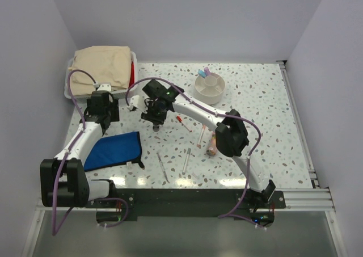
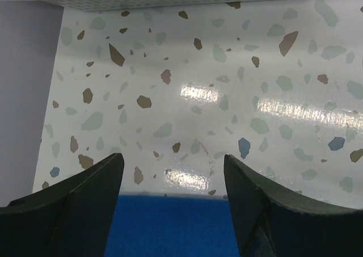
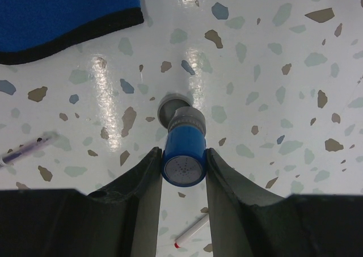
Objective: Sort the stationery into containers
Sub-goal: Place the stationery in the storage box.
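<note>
A blue-capped stick (image 3: 182, 165) stands upright, pinched in the right gripper (image 3: 182, 152), with its lower end close to the worktop (image 1: 255, 115). The round white cup (image 1: 219, 96) at the far side holds two short sticks (image 1: 203, 72), one blue-capped and one pink. Slim pens (image 1: 163, 167) and a pink-red tube (image 1: 211, 148) lie scattered mid-worktop. The white bin (image 1: 134, 57) sits at the far left.

The bin (image 1: 134, 55), cloth (image 1: 105, 64) inside, sits upper left; the cup (image 1: 211, 98) upper centre-right; the pouch (image 1: 116, 149) lies lower left, pens (image 1: 186, 160) scattered to its right.
</note>
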You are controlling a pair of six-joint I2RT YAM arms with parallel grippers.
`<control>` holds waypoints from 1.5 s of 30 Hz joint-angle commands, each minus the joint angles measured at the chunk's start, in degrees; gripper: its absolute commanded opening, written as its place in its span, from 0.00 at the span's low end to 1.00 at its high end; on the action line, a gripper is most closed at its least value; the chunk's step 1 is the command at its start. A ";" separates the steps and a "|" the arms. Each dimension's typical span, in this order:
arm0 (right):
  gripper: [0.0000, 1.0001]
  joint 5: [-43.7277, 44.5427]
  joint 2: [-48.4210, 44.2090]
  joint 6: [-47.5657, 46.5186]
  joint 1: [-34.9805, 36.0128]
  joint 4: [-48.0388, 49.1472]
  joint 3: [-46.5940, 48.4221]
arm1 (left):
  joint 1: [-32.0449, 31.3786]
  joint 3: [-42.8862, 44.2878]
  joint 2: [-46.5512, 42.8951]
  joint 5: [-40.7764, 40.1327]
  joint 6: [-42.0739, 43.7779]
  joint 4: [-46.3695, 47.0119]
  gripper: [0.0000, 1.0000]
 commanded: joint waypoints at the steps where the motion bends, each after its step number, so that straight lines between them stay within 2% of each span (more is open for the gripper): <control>1: 0.00 -1.18 0.56 -1.59 -0.16 0.03 -0.01 | 0.12 0.10 0.18 0.33 -0.03 3.12 0.76; 19: 0.00 -1.89 1.70 -2.90 -0.42 -0.23 -0.54 | 0.12 -0.08 1.15 1.12 -0.02 3.74 0.76; 28: 0.00 -2.68 2.50 -2.90 -0.42 -0.32 5.43 | 0.12 -0.25 1.50 1.74 -0.02 3.74 0.76; 45: 0.00 -5.14 2.67 -2.73 -0.60 -4.37 3.24 | 0.12 0.27 2.29 2.09 0.15 4.18 0.77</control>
